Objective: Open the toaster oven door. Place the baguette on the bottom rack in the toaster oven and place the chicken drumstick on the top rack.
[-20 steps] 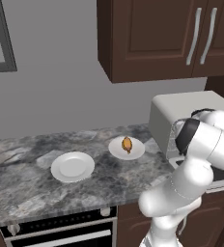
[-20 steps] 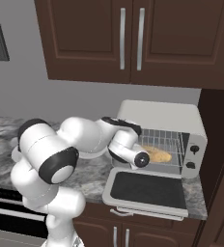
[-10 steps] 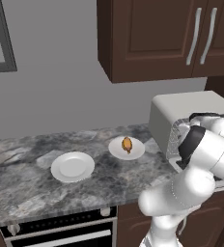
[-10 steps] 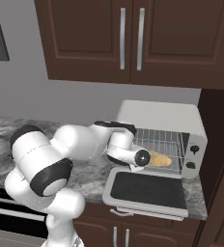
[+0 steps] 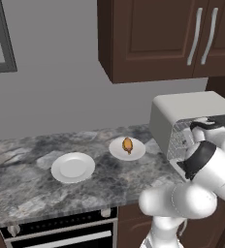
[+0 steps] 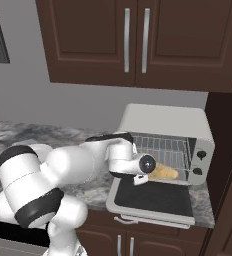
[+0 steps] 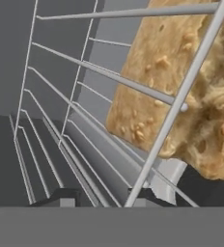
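One boxy light grey toaster oven (image 6: pixel 165 122) stands with one dark glass door (image 6: pixel 155 199) and one silver wire rack. One tan baguette chunk (image 6: pixel 164 172). One orange-brown chicken drumstick (image 5: pixel 127 144). Two round white plates: one bearing the drumstick (image 5: pixel 117 151), one bare (image 5: pixel 73 167).

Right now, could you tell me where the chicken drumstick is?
In the left base view the chicken drumstick lies on the right-hand white plate on the counter, just left of the toaster oven.
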